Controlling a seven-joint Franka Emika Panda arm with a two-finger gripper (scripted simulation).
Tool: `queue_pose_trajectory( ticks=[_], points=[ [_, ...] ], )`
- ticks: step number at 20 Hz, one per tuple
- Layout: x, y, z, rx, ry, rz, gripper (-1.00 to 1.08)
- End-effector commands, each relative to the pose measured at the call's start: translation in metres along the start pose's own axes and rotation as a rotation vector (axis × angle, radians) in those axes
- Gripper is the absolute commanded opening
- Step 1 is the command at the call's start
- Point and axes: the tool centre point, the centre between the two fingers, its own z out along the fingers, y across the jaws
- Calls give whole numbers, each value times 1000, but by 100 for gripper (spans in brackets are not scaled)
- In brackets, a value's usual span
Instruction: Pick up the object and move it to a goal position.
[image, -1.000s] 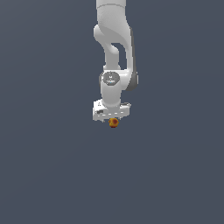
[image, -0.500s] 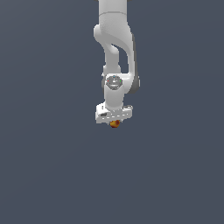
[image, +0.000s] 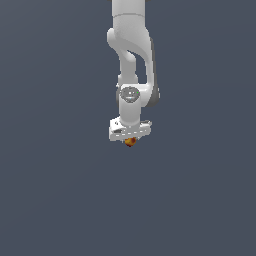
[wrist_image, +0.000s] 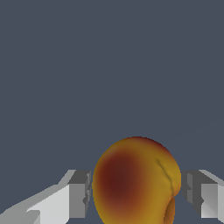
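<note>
The ball (image: 130, 142), mottled orange, red and yellow, shows just under the white gripper (image: 129, 139) near the middle of the exterior view, partly hidden by the hand. In the wrist view the ball (wrist_image: 135, 181) fills the gap between the two grey fingers (wrist_image: 79, 192), which press against its two sides. The gripper (wrist_image: 138, 199) is shut on the ball. The arm hangs straight down from the top of the exterior view. I cannot tell whether the ball touches the ground.
A plain dark grey-blue surface (image: 60, 200) fills both views around the arm. No other object or marker shows.
The hand has moved slightly down and toward the exterior view's right over the ball. Less of the ball now shows below the hand.
</note>
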Motion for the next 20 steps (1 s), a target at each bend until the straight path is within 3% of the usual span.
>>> queue_pose_trajectory(
  ticks=[1,10,20],
  points=[
    [0,0,-1,0,1,0,-100],
    [-5,13,-31,0,-1,2,-100],
    [-17,48,-114,0,-5,7,-100]
  ],
)
